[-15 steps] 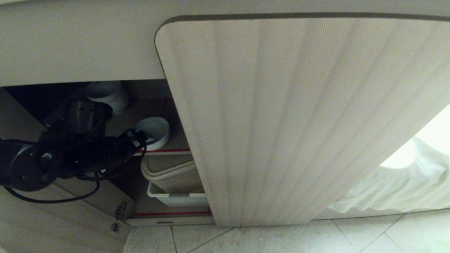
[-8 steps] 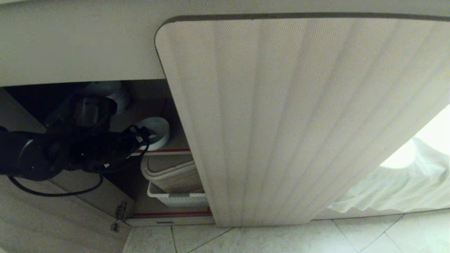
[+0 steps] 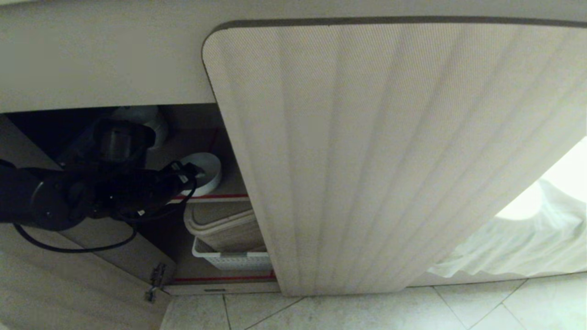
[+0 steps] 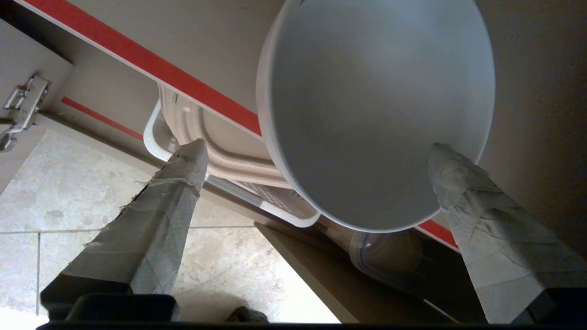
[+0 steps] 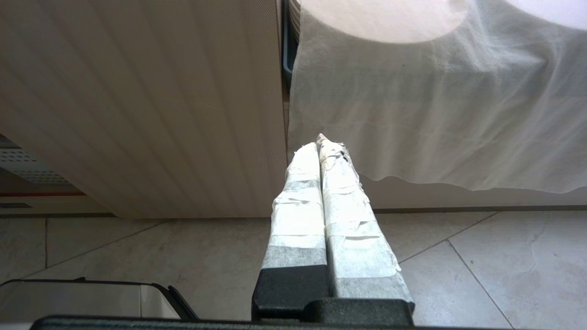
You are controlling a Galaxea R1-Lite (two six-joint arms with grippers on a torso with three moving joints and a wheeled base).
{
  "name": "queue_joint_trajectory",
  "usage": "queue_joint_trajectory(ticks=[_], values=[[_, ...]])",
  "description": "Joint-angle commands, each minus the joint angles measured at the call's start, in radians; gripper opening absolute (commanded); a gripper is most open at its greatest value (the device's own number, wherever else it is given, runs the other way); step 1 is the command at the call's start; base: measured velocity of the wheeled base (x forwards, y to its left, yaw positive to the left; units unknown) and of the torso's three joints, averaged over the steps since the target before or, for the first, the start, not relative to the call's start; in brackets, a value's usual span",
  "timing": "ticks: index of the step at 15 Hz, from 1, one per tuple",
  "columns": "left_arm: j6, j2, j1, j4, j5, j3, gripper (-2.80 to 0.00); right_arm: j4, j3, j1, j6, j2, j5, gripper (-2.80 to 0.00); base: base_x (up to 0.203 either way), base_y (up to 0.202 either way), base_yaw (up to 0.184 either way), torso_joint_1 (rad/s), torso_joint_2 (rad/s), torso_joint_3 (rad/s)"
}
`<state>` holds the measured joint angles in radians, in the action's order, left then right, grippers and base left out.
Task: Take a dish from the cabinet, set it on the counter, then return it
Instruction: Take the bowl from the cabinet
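Cabinet (image 3: 394, 151): its fluted door on the right is closed, and the left side is open, so the brown shelves with red tape edges are reachable for the arm.
Basket (image 3: 229, 260): it is white and stands on the lower shelf under the dish, with beige trays leaning inside; it is not part of the work.
Pile of bowls (image 3: 153, 120): it stands deeper on the upper shelf, behind the arm, apart from the single dish.
Dish (image 4: 376, 110): the small white bowl stands upright on the upper shelf, close to the taped front edge, probably so it is easy to reach.
Left gripper (image 4: 316, 151): it is inside the cabinet with its taped fingers (image 4: 160, 215) wide apart, one inside the dish and one outside it; I judge it is lined up to close on the rim, and nothing is held yet.
Right gripper (image 5: 321, 146): it is parked low outside the closed door, above the floor tiles, with its fingers pressed together and empty, because the left arm works alone.
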<state>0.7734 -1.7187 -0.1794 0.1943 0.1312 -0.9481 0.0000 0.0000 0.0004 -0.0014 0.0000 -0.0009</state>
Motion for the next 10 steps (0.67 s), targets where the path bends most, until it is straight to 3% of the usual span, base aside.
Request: queue_joint_trajectory(ticks=[1,10], values=[[0.004,-0.001,0.000,0.002,0.001,0.000,0.00,0.000,0.000,0.000,0.000,0.002,-0.001,-2.80,0.000,0.000,0.000,0.000,0.00,0.000],[0.004,-0.018,-0.002,0.007,0.007,-0.001,0.00,0.000,0.000,0.000,0.000,0.002,-0.001,-2.80,0.000,0.000,0.000,0.000,0.00,0.000]])
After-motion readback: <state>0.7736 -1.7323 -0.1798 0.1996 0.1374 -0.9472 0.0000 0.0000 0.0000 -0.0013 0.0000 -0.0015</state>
